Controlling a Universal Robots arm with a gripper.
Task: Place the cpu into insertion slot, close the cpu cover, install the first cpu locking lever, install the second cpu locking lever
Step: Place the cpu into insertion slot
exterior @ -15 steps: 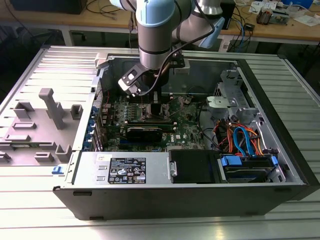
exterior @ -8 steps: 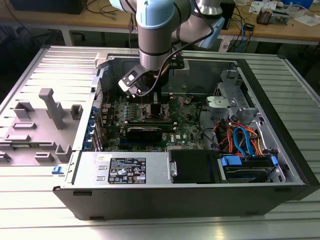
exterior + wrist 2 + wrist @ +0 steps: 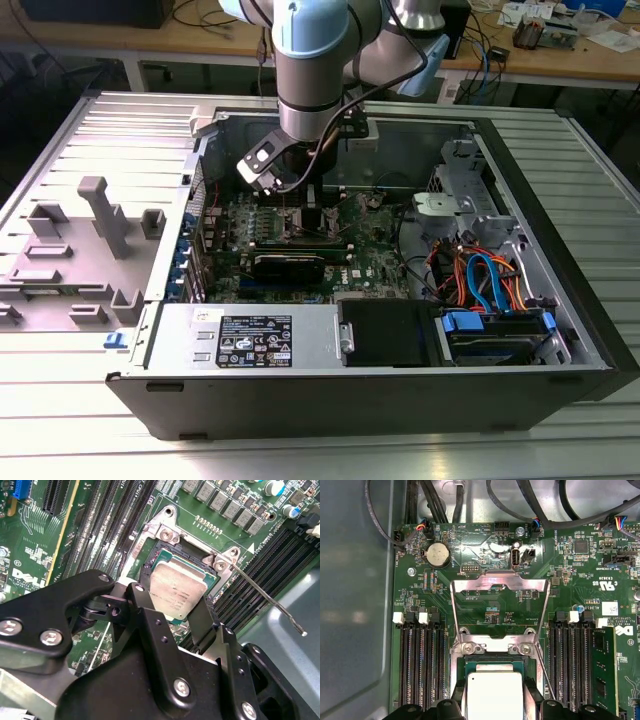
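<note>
Grip: gripper (image 3: pixel 172 604) fingers pinch the cpu (image 3: pixel 184 586) by opposite edges.
Placement: cpu sits level at the insertion slot (image 3: pixel 159 559).
Left: cpu cover (image 3: pixel 500 580) stands open; locking lever (image 3: pixel 265 596) unlatched.

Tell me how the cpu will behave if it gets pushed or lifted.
The cpu is a thin flat square with a metal top, so probably stiff and light. That smooth top looks slippery. Flat-faced, with the rim of the insertion slot around it, it should neither roll nor tip.
</note>
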